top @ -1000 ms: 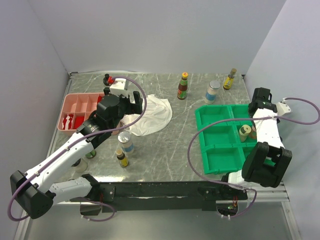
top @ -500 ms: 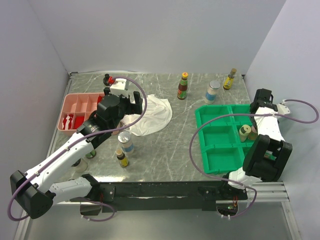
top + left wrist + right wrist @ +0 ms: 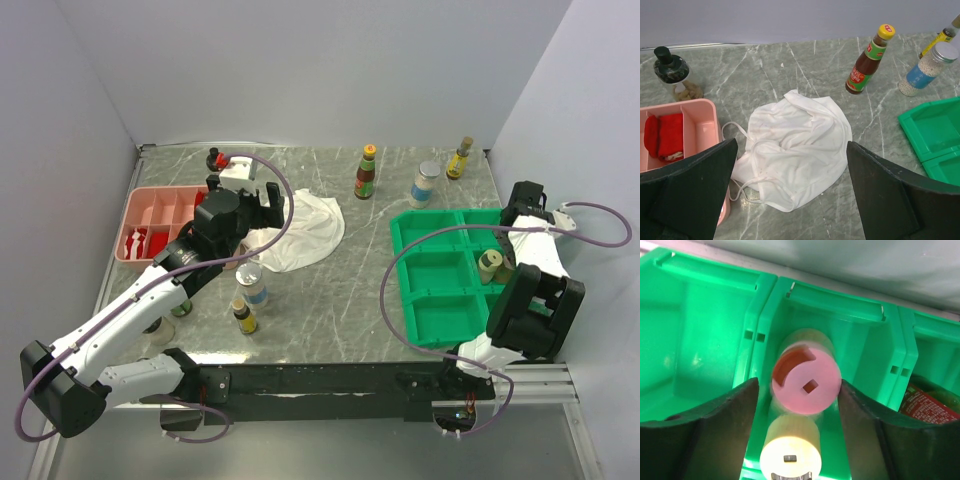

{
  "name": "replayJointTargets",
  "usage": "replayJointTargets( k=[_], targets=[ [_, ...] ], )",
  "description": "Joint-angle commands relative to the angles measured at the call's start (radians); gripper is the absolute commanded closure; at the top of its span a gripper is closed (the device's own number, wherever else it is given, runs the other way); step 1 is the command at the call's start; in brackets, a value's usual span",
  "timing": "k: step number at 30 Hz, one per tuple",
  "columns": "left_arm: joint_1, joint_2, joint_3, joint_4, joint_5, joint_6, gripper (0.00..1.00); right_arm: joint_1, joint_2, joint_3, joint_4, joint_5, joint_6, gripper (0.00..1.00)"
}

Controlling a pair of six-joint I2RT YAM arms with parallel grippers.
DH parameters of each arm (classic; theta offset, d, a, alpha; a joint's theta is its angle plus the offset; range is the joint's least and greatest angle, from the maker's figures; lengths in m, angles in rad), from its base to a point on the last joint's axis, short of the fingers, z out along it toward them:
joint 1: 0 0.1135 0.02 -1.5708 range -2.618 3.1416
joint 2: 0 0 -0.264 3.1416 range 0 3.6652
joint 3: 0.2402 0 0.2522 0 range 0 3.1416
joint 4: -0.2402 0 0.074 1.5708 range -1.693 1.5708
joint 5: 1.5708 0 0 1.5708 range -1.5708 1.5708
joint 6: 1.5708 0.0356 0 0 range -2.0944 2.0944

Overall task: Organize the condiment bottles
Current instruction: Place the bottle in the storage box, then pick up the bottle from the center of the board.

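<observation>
**Letting go of the pink-capped bottle without tipping it**

The right gripper (image 3: pixel 799 390) hangs over the green tray (image 3: pixel 440 300) at the right of the table. Its jaws stand partly apart on either side of the pink-capped bottle (image 3: pixel 807 377). There is a clear gap on one side, while the other finger looks to be at the cap's edge, so the hold seems loose rather than clamped. The bottle sits in a middle compartment, and a yellow-capped bottle (image 3: pixel 789 452) is just beside it on the left side.

The step in hand appears to be setting this bottle down. To do it well, the robot should widen the jaws until both fingers are plainly clear of the cap, then rise straight up. A sideways drift could drag the cap or knock the neighbour. Whether the bottle stands true is hard to tell from above, so the lift should be slow.

The left gripper (image 3: pixel 792 150) is wide open and holds nothing, hovering over the white cloth (image 3: pixel 795 145) left of centre. More bottles wait outside the tray:

- the red-labelled one (image 3: pixel 366 172), at the far edge
- the blue-labelled jar (image 3: pixel 424 184), at the far edge
- another blue-labelled bottle (image 3: pixel 253 285), near the left arm
- a small amber one (image 3: pixel 243 316), near the left arm
</observation>
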Motion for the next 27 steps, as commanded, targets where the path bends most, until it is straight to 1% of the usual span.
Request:
replayJointTargets(
  k=[1,5,9,10,12,13,16,17,19,20,21,24,25,27],
  targets=[
    [-0.005,-0.011,0.0,0.034,-0.014,0.013,0.03,-0.001,-0.038,0.003,0.03,-0.018,-0.004,0.22],
    [-0.007,-0.016,0.001,0.036,-0.011,0.013,0.03,0.005,-0.061,0.009,0.007,-0.007,-0.006,0.18],
    [-0.007,-0.014,0.001,0.032,-0.016,0.013,0.03,0.017,-0.127,0.026,-0.018,-0.007,-0.004,0.13],
    [-0.005,-0.014,0.001,0.032,-0.016,0.015,0.03,0.02,-0.14,0.032,-0.027,-0.013,-0.01,0.08],
    [-0.007,-0.016,0.0,0.037,-0.017,0.015,0.03,0.036,-0.174,0.055,-0.039,-0.03,-0.016,0.03],
    [-0.005,-0.017,0.0,0.034,-0.02,0.017,0.03,0.042,-0.183,0.062,-0.049,-0.039,-0.029,0.0],
    [-0.007,-0.022,-0.002,0.036,-0.028,0.017,0.03,0.082,-0.22,0.082,-0.046,-0.099,-0.079,0.0],
    [-0.007,-0.023,-0.005,0.039,-0.029,0.018,0.03,0.095,-0.24,0.085,-0.038,-0.16,-0.107,0.0],
    [-0.005,-0.031,-0.006,0.045,-0.033,0.018,0.03,0.16,-0.26,0.083,-0.009,-0.208,-0.197,0.0],
    [-0.005,-0.032,-0.009,0.045,-0.031,0.018,0.03,0.189,-0.275,0.085,-0.004,-0.217,-0.22,0.0],
    [-0.007,-0.037,-0.009,0.048,-0.031,0.018,0.03,0.254,-0.285,0.083,0.0,-0.237,-0.239,0.0],
    [-0.007,-0.045,-0.014,0.051,-0.029,0.021,0.03,0.353,-0.331,0.056,0.04,-0.281,-0.282,0.0],
    [-0.008,-0.046,-0.014,0.054,-0.028,0.021,0.03,0.42,-0.344,0.042,0.086,-0.301,-0.309,0.0],
    [-0.007,-0.048,-0.014,0.051,-0.034,0.023,0.03,0.477,-0.383,-0.009,0.152,-0.346,-0.345,0.0]
  ],
)
